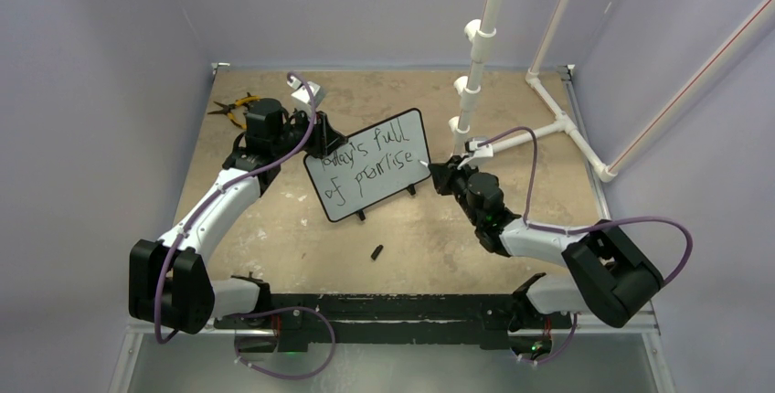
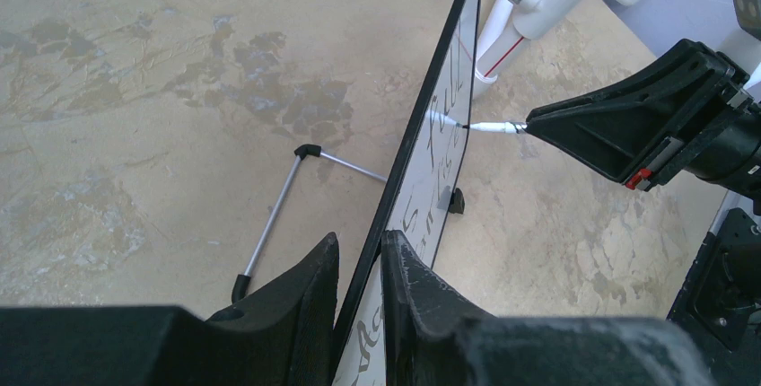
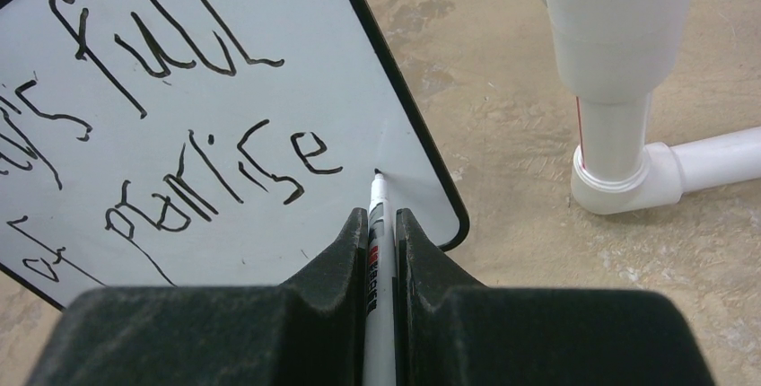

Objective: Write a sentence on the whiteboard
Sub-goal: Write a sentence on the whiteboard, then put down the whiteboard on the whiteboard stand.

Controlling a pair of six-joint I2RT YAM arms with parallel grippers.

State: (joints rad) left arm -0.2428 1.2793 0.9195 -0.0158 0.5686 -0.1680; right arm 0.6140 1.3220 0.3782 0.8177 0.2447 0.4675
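Note:
The whiteboard (image 1: 402,176) stands tilted on the table, white with a thin black frame. The sentence (image 1: 370,163) runs across it in two lines of black handwriting, ending in "full" and "of promise" (image 3: 224,166). My left gripper (image 1: 315,142) is shut on the board's top edge, one finger on each face (image 2: 359,244). My right gripper (image 1: 443,172) is shut on a white marker (image 3: 378,224). The marker's tip rests on the board (image 3: 395,63) just right of the last "e". From the left wrist the board (image 2: 429,190) shows edge-on, with the marker (image 2: 494,127) touching it.
A small black marker cap (image 1: 376,251) lies on the table in front of the board. Yellow-handled pliers (image 1: 233,105) lie at the back left. A white PVC pipe frame (image 1: 475,64) stands just behind my right gripper. The board's metal prop leg (image 2: 278,215) sticks out behind it.

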